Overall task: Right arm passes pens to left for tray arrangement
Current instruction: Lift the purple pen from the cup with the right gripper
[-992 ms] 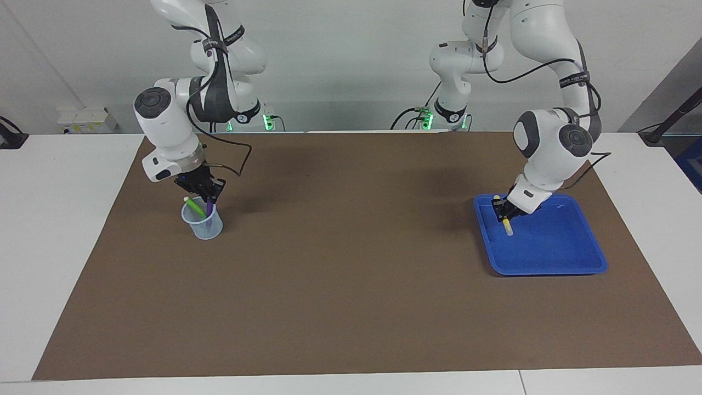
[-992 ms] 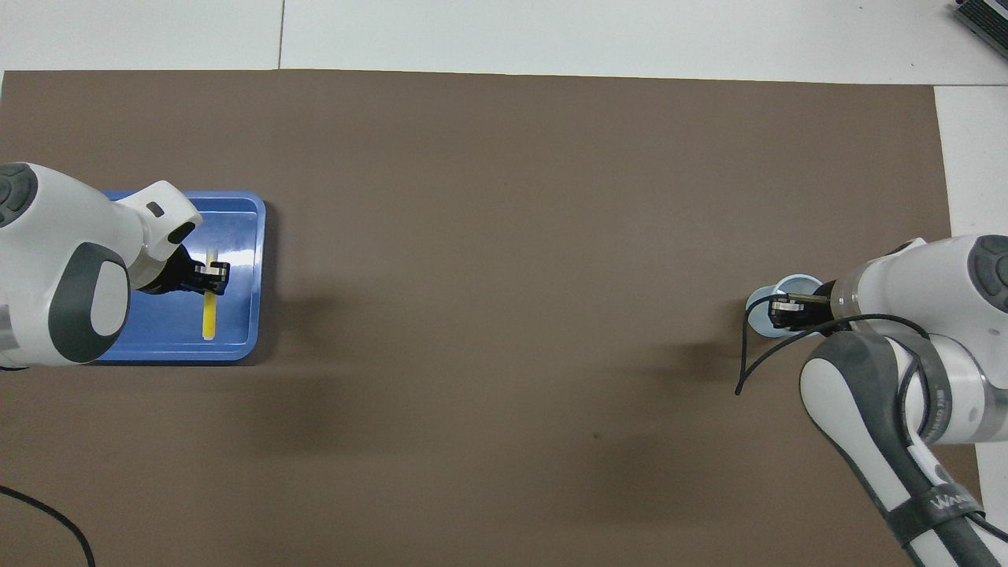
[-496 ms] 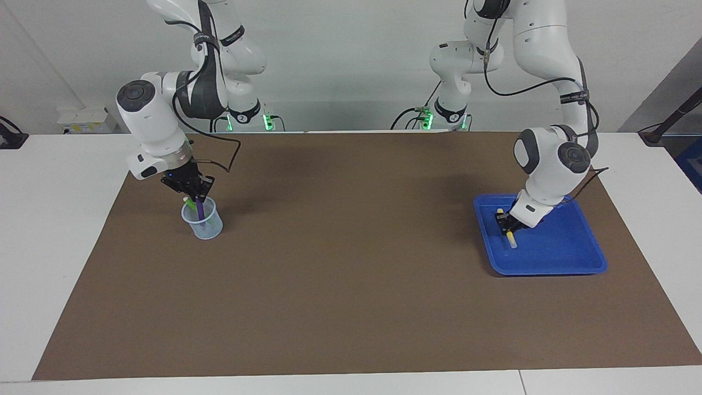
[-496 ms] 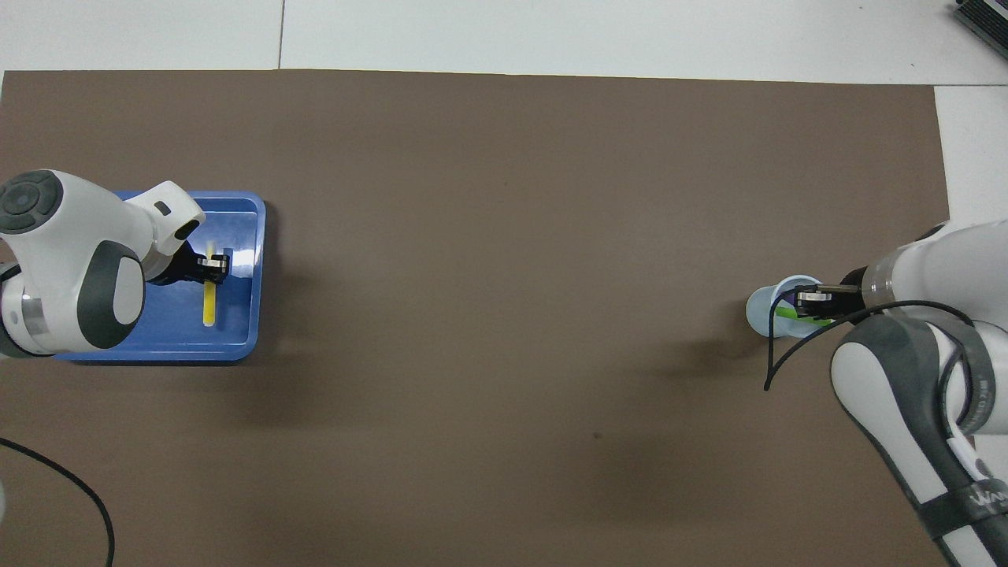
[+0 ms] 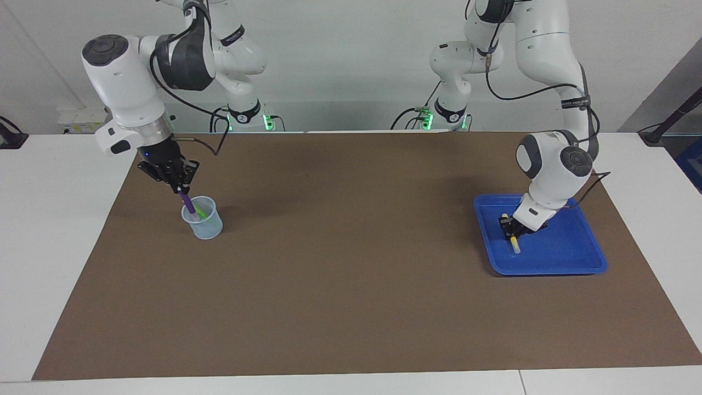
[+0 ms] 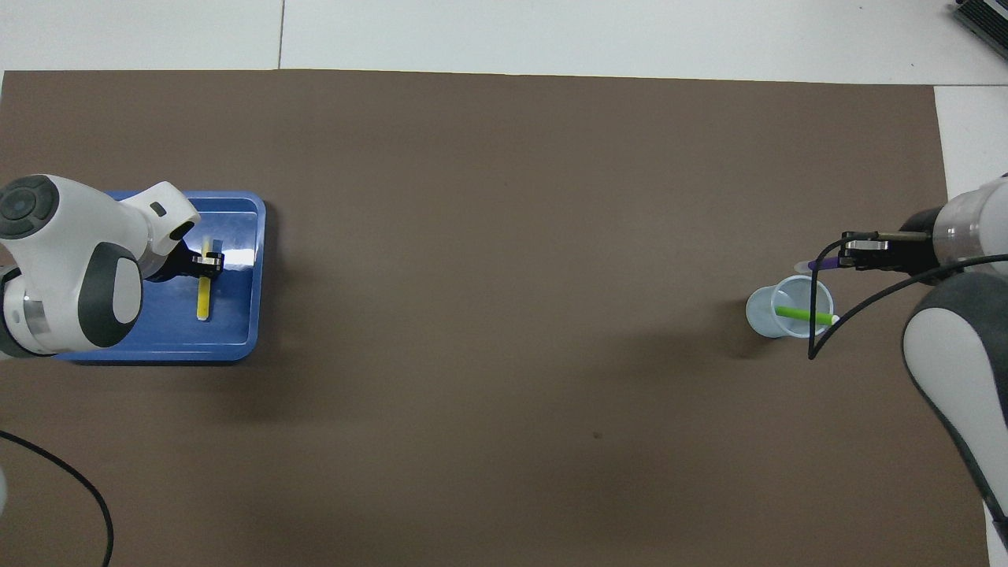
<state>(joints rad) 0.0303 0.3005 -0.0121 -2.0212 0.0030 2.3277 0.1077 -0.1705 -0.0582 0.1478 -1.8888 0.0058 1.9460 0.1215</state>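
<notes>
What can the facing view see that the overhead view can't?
Only the facing view shows the arms' bases. Only the overhead view looks into the cup, where the green pen lies across it. Both show the right gripper shut on the purple pen, and the left gripper shut on the yellow pen in the tray.

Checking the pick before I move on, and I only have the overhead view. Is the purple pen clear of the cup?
Observer: Yes. The purple pen hangs from the right claw, with its lower end clear of the cup.
Operator: And the yellow one?
Observer: The left claw grips the yellow pen at a tilt, with its lower tip at the floor of the tray.
</notes>
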